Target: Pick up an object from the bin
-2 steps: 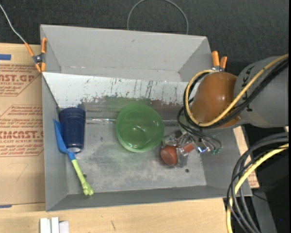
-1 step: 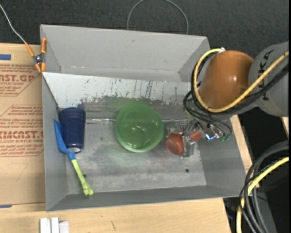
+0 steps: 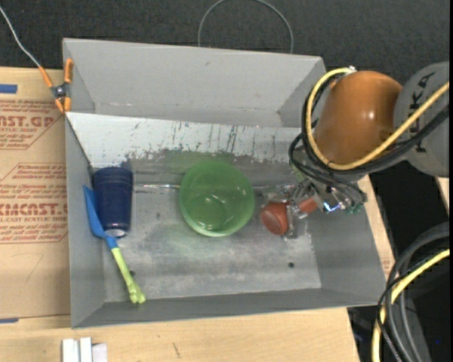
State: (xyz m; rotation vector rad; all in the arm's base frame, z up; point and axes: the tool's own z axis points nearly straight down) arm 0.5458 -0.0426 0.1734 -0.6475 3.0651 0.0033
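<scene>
My gripper (image 3: 297, 210) is low at the right side of the bin floor, under the arm's orange dome. A small red-brown rounded thing (image 3: 273, 218) lies right against its left tip, touching or nearly so; the gripper's body partly hides that thing's right side. Just left of it sits a round green bowl (image 3: 217, 198), open side up, in the middle of the bin.
A dark blue cup (image 3: 112, 197) lies on its side by the left wall. A blue scoop with a yellow-green handle (image 3: 115, 251) runs from there toward the front left corner. The arm and its cables cover the back part of the bin's right wall.
</scene>
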